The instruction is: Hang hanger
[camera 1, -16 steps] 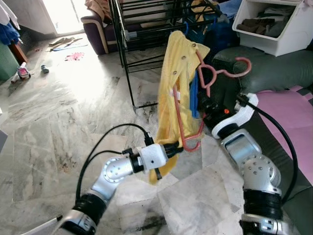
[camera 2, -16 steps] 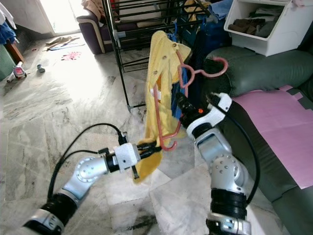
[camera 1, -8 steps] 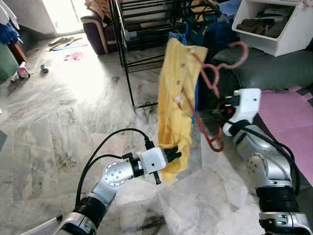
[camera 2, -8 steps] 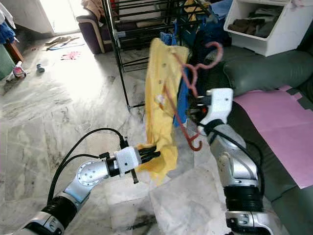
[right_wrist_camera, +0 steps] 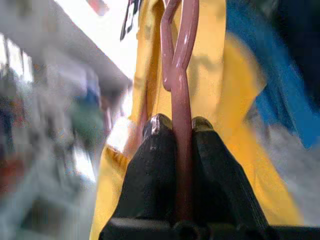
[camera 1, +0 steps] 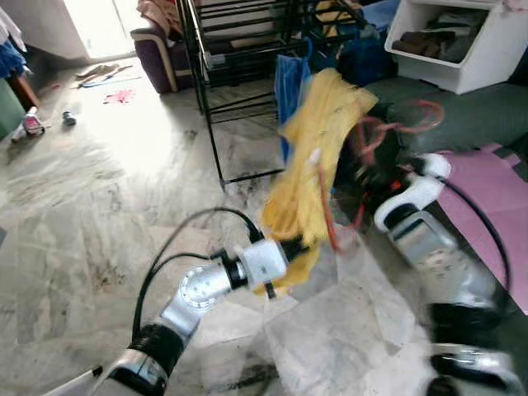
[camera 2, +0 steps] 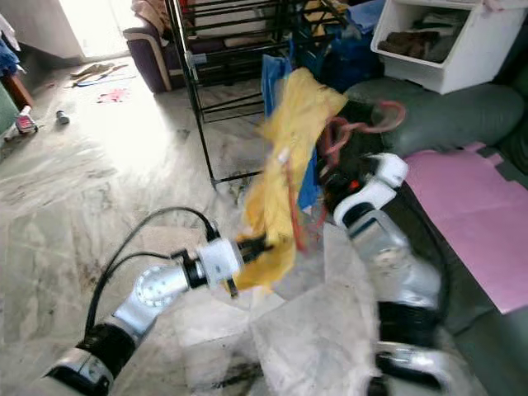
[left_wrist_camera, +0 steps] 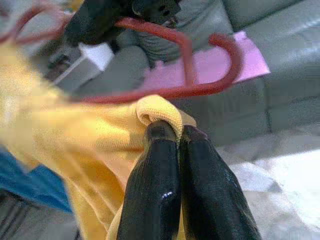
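A yellow garment (camera 1: 318, 157) hangs bunched and blurred in mid-air over the marble floor, draped on a pink-red plastic hanger (camera 1: 396, 124). My left gripper (camera 1: 301, 247) is low and shut on the garment's bottom hem (left_wrist_camera: 160, 112), in front of the hanger's curved end (left_wrist_camera: 225, 65). My right gripper (camera 2: 330, 177) is to the garment's right, shut on the hanger's stem (right_wrist_camera: 180, 100), with the yellow cloth (right_wrist_camera: 215, 75) behind it. The hanger's hook (camera 1: 425, 111) points toward the sofa.
A black drying rack (camera 1: 247, 49) stands just behind the garment, with a blue cloth (camera 1: 290, 82) on it. A grey-green sofa (camera 1: 470, 107) with a pink mat (camera 1: 491, 194) lies right, a white bin (camera 1: 462, 41) behind it. A purple armchair (camera 1: 161, 49) sits far left.
The hanger has tipped over toward the right and the garment has bunched up and swung with it. My right wrist dropped a little; my left gripper stayed about level, still holding the hem.
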Controlling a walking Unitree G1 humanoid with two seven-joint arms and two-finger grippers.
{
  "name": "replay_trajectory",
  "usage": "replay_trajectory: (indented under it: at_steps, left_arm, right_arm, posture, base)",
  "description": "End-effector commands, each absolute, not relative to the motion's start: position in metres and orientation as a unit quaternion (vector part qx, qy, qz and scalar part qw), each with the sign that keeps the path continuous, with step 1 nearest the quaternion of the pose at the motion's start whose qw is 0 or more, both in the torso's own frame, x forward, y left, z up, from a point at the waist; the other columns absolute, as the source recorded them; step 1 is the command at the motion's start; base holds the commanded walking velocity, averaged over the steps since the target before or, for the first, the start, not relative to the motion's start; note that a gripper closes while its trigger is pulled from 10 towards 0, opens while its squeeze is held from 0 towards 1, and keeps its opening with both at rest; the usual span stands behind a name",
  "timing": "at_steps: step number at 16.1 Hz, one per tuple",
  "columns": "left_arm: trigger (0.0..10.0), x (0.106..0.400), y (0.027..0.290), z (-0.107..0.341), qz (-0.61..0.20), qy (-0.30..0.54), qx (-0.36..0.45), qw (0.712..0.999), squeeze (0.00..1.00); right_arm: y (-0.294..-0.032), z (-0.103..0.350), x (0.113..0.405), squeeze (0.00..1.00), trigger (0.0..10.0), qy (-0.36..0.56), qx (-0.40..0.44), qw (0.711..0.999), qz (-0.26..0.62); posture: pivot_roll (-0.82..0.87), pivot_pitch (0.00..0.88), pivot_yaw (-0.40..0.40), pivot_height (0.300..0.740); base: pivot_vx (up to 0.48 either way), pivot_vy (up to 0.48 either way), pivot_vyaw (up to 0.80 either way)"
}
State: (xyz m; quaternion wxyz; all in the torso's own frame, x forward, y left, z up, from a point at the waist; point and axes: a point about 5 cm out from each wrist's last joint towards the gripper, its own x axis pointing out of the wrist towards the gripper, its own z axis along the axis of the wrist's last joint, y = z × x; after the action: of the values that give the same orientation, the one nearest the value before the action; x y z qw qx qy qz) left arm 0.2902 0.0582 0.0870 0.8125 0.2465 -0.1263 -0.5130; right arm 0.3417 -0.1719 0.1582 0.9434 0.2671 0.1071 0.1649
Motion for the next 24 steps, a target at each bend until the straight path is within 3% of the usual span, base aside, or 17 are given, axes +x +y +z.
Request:
replay_trajectory:
  at_steps: [1,2,4,5,6,8,14,16,23,24]
  left_arm:
    - [10.0,0.289,0.060,0.084,-0.516,-0.124,0.257,0.808,0.00]
    - [10.0,0.289,0.060,0.084,-0.515,-0.125,0.258,0.808,0.00]
    - [10.0,0.290,0.060,0.085,-0.513,-0.128,0.259,0.808,0.00]
    - [10.0,0.289,0.060,0.085,-0.514,-0.128,0.259,0.808,0.00]
    - [10.0,0.288,0.060,0.084,-0.516,-0.127,0.258,0.807,0.00]
    - [10.0,0.285,0.059,0.080,-0.527,-0.120,0.255,0.802,0.00]
    - [10.0,0.285,0.054,0.077,-0.532,-0.106,0.244,0.804,0.00]
    - [10.0,0.285,0.049,0.075,-0.534,-0.091,0.223,0.811,0.00]
    - [10.0,0.282,0.041,0.071,-0.555,-0.073,0.206,0.802,0.00]
    - [10.0,0.282,0.041,0.071,-0.553,-0.072,0.204,0.805,0.20]
  right_arm:
    - [-0.175,0.146,0.344,0.00,10.0,0.153,0.292,0.936,0.125]
    - [-0.178,0.142,0.342,0.00,10.0,0.168,0.297,0.931,0.126]
    - [-0.185,0.147,0.342,0.00,10.0,0.146,0.254,0.949,0.119]
    - [-0.225,0.168,0.355,0.00,10.0,0.048,0.302,0.952,-0.006]
    - [-0.241,0.178,0.356,0.00,10.0,0.012,0.329,0.944,-0.029]
    - [-0.245,0.195,0.353,0.00,10.0,-0.034,0.237,0.971,0.000]
    - [-0.206,0.194,0.344,0.00,10.0,-0.069,0.176,0.976,0.106]
    - [-0.174,0.184,0.331,0.00,10.0,-0.080,0.110,0.977,0.162]
    - [-0.167,0.193,0.330,0.00,10.0,-0.122,0.005,0.980,0.156]
    - [-0.166,0.194,0.330,0.00,10.0,-0.123,-0.005,0.980,0.159]
  posture:
    - [-0.03,0.011,0.017,0.740]
    - [-0.03,0.010,0.016,0.740]
    - [-0.03,0.012,0.016,0.740]
    - [-0.03,0.013,0.015,0.740]
    - [-0.03,0.014,0.018,0.740]
    - [-0.04,0.014,0.018,0.740]
    - [-0.03,0.015,0.018,0.740]
    - [-0.04,0.012,0.021,0.740]
    - [-0.04,0.006,0.022,0.740]
    - [-0.04,0.005,0.021,0.740]
  base:
    - [0.000,0.000,0.00]
    - [0.000,0.000,0.00]
    - [0.000,0.000,0.00]
    - [0.000,0.000,0.00]
    - [0.000,0.000,0.00]
    - [0.000,0.000,0.00]
    - [0.000,0.000,0.00]
    - [0.000,0.000,0.00]
    - [0.000,0.000,0.00]
    - [0.000,0.000,0.00]
